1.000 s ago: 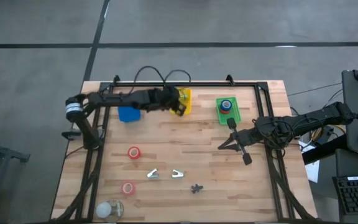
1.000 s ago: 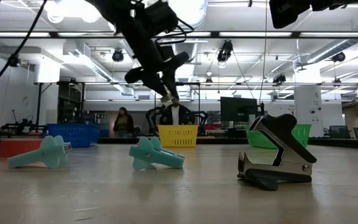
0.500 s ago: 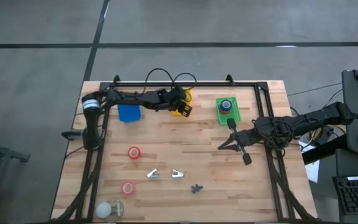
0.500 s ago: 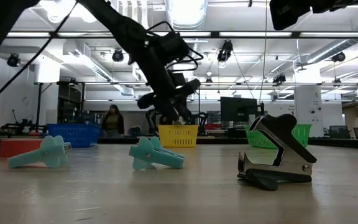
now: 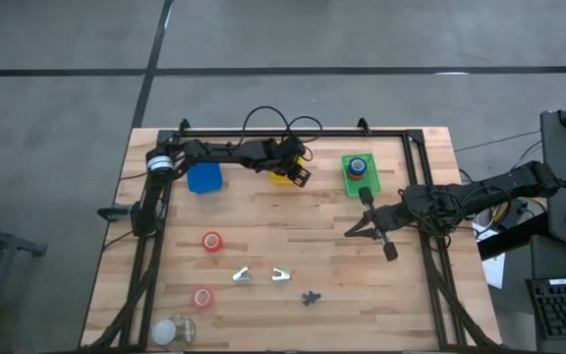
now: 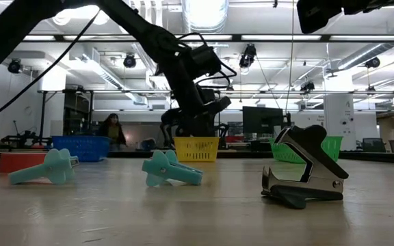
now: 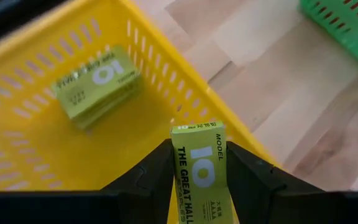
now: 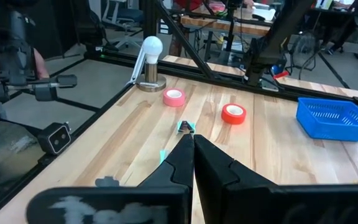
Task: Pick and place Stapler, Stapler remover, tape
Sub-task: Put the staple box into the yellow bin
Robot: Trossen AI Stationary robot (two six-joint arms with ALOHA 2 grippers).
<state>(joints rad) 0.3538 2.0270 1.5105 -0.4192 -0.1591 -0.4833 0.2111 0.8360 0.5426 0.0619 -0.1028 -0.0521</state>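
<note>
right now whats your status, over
Left gripper shut on a yellow-green staple box, over the yellow basket; a second box already inside. Right gripper shut, empty, parked mid-table. Nothing in the way.

Lighting: even and bright from ceiling lamps [image 6: 204, 10], which glare white in the low view | Shadows: soft, short on the tabletop [image 5: 293, 236] | Focus: left wrist view sharp on the held staple box; right wrist view blurs at its own fingers [image 8: 188, 163].
</note>
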